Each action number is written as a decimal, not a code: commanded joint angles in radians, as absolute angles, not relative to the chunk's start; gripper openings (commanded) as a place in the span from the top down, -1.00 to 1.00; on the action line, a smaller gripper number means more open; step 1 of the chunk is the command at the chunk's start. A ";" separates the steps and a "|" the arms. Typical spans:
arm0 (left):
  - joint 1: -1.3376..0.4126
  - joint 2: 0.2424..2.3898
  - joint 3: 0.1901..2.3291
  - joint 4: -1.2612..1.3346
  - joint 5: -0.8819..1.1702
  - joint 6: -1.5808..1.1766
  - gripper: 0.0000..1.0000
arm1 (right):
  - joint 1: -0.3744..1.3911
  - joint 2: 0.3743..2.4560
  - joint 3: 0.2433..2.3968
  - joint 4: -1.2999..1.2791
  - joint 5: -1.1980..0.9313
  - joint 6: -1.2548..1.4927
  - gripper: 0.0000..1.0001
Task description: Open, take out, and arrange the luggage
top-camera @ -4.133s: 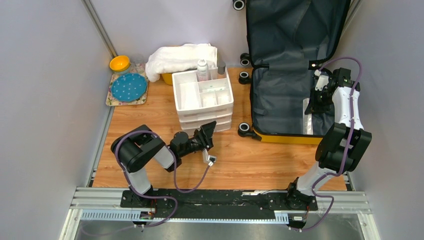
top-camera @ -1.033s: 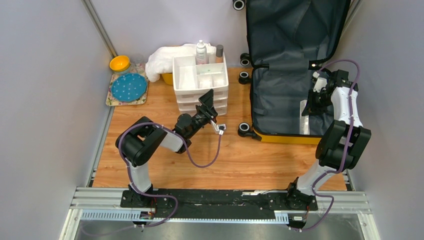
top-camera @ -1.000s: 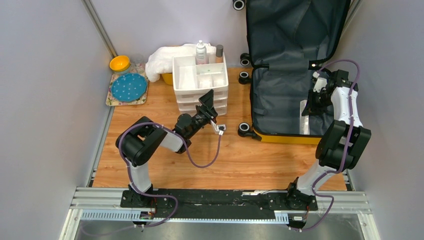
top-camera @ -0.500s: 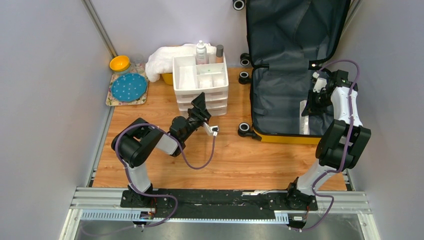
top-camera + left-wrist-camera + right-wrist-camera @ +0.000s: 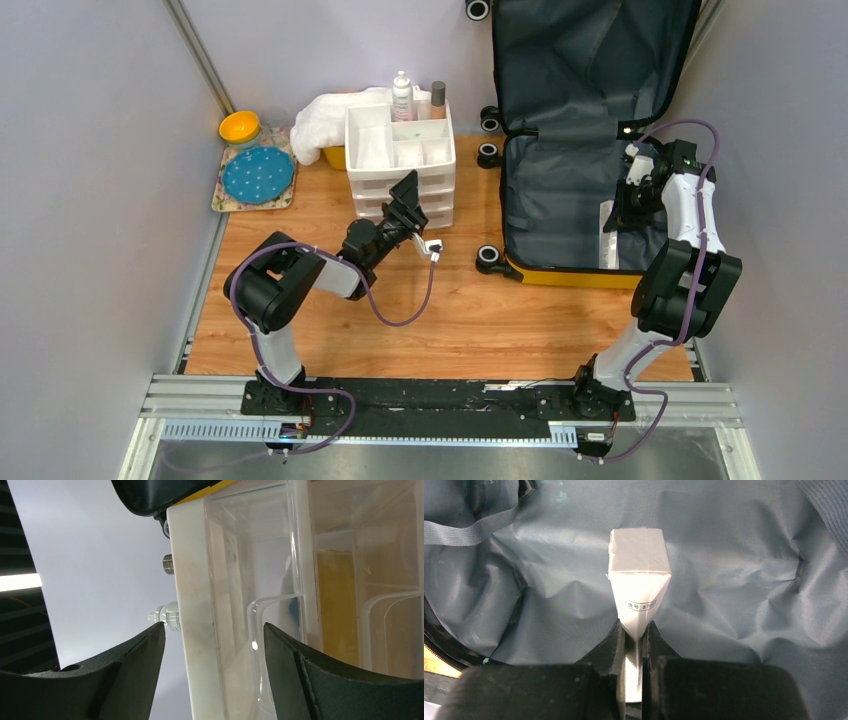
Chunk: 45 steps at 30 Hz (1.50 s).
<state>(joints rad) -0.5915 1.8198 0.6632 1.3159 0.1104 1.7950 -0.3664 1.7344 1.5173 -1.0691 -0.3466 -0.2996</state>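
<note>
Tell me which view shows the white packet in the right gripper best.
The right wrist view: the packet fills the centre, pinched by the right gripper, its printed label visible against the suitcase lining. The top view shows only a pale strip; the left wrist view misses it.

The left arm (image 5: 300, 285) bends low and reaches forward, out to the right. The left gripper (image 5: 409, 197) points away from the base. Its two fingers (image 5: 125, 680) are wide apart. The right arm (image 5: 690, 270) stands tall and folds at the elbow, and its wrist turns in to the left. The right gripper (image 5: 634, 632) squeezes its fingers tight on a thin white packet (image 5: 639, 570).
</note>
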 commanded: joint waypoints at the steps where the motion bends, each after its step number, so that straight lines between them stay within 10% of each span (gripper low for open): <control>1: -0.577 1.810 0.695 1.672 0.158 1.838 -0.59 | -0.360 1.718 1.540 -1.097 -0.353 -0.293 1.00; 31: -0.807 1.576 0.456 1.642 0.029 1.800 -0.64 | -0.360 1.686 1.509 -1.097 -0.402 -0.307 1.00; 37: -0.825 1.252 0.419 1.067 -0.113 1.480 -0.67 | -0.360 1.680 1.508 -1.100 -0.402 -0.305 1.00; 41: -0.744 1.026 0.705 -0.062 0.244 1.030 -0.60 | -0.359 1.677 1.506 -1.100 -0.402 -0.296 1.00; 45: -0.600 1.081 0.927 -0.317 0.445 0.813 -0.54 | -0.359 1.675 1.502 -1.098 -0.408 -0.284 1.00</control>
